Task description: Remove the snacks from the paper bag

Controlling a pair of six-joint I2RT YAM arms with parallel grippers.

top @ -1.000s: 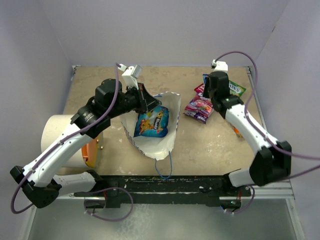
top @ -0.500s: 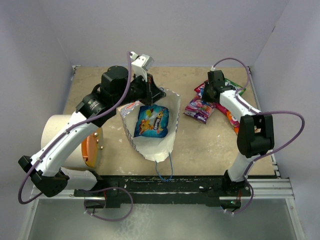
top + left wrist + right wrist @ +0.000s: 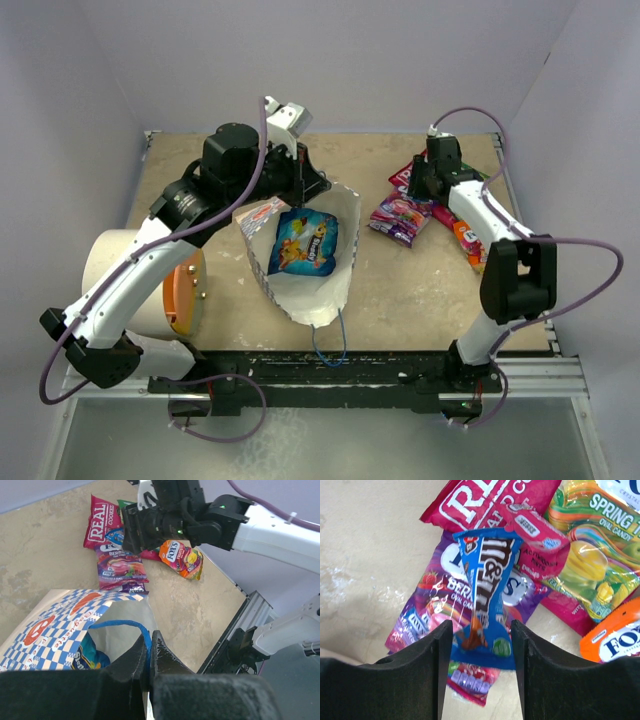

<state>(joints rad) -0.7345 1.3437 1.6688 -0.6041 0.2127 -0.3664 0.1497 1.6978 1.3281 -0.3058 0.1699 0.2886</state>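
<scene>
1. Bag (image 3: 318, 290) lies near the middle of the table (image 3: 420, 290), and you see its mouth open upward.
2. Your left gripper (image 3: 312, 187) is at the far rim of the bag. In the left wrist view its jaws are closed tight on the blue cord (image 3: 120, 624) of the bag, with no gap between the fingers (image 3: 135, 655).
3. One blue packet (image 3: 305, 243) is inside the bag. You see it from above through the open mouth, and a corner of it also shows from the left wrist.
4. The other snacks lie in one pile at the far right of the table, well apart from the bag: a red packet (image 3: 485, 500), a purple packet (image 3: 422, 612), a green packet (image 3: 590, 575) and an orange packet (image 3: 615, 637). They overlap each other.
5. Your right gripper (image 3: 482, 624) hangs over this pile. Its jaws stand about half apart.
6. Between the right fingers you see an M&M's packet (image 3: 487, 570). It is pinched narrow at its middle, it rests on the purple packet, and its lower edges reach just to both fingers. I cannot tell if the pads press it.
7. At the left edge of the table a white cylinder (image 3: 115, 275) lies on its side, with its orange lid (image 3: 185, 295) toward the bag.
</scene>
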